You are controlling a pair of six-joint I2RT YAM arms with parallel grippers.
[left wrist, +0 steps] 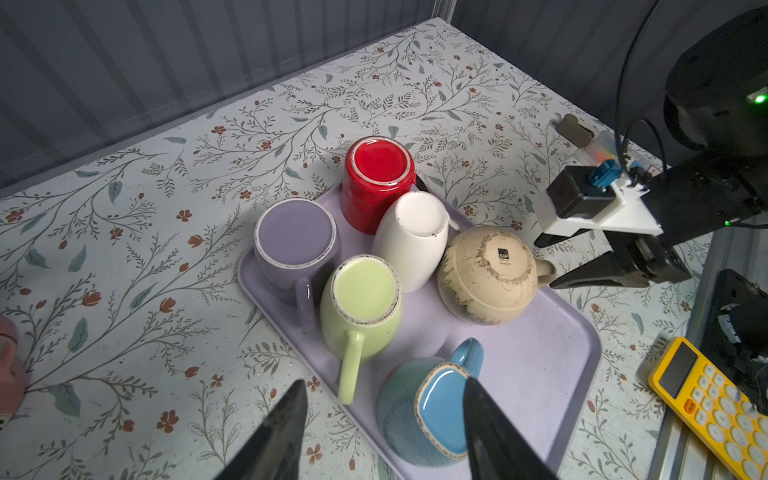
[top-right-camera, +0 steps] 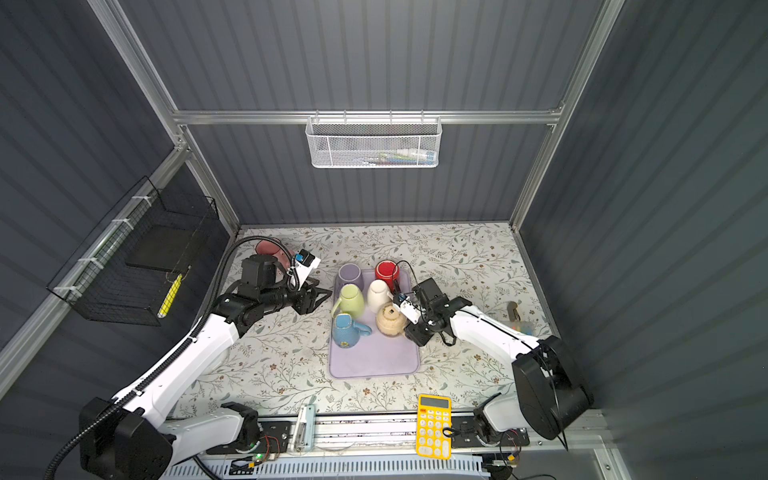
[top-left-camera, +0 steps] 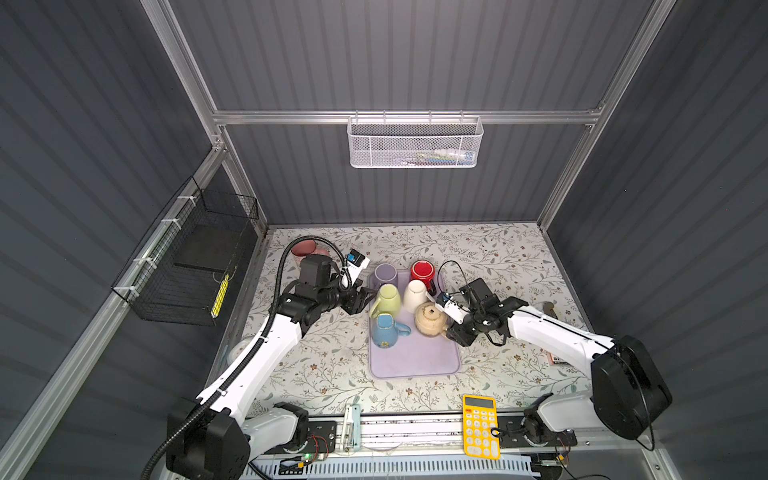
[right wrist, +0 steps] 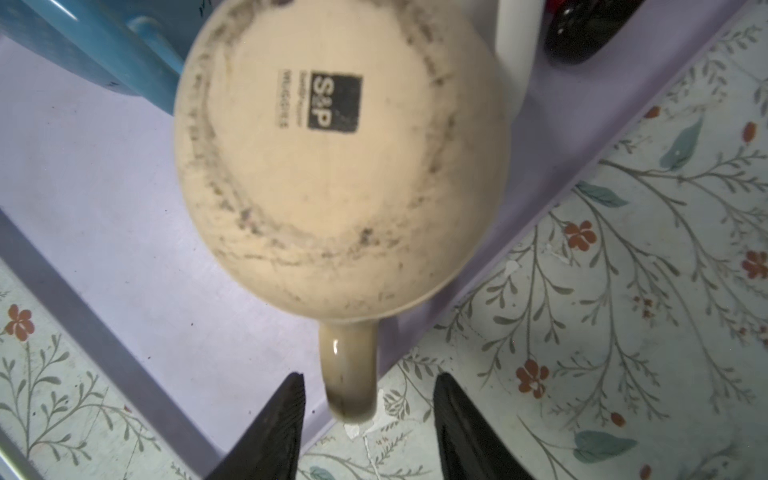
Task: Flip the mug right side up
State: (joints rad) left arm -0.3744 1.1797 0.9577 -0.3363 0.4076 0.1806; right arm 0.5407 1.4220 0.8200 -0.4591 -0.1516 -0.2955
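Beige mug [top-left-camera: 431,319] sits bottom-up on the lilac tray [top-left-camera: 415,365], at the tray's 3 o'clock edge. Its base with a black stamp faces up, and its handle points toward 4 o'clock, out over the rim.

Right gripper [right wrist: 370,378] is low at the mug's 4 o'clock. Its fingers are spread with the handle between them. There is a gap on each side and no contact is visible.

Left gripper [top-left-camera: 368,300] is just off the tray's 9 o'clock rim, beside the green mug [top-left-camera: 388,298]. Its fingers are spread and hold nothing.

Other mugs on the tray, all inverted:
- purple mug [top-left-camera: 385,274] at 11 o'clock
- red mug [top-left-camera: 422,271] at 1 o'clock
- white mug [top-left-camera: 415,295] at the beige mug's 11 o'clock, close to it; contact not clear
- blue mug [top-left-camera: 384,330] at the beige mug's 9 o'clock

Yellow calculator [top-left-camera: 481,426] lies at the table's 5 o'clock edge.
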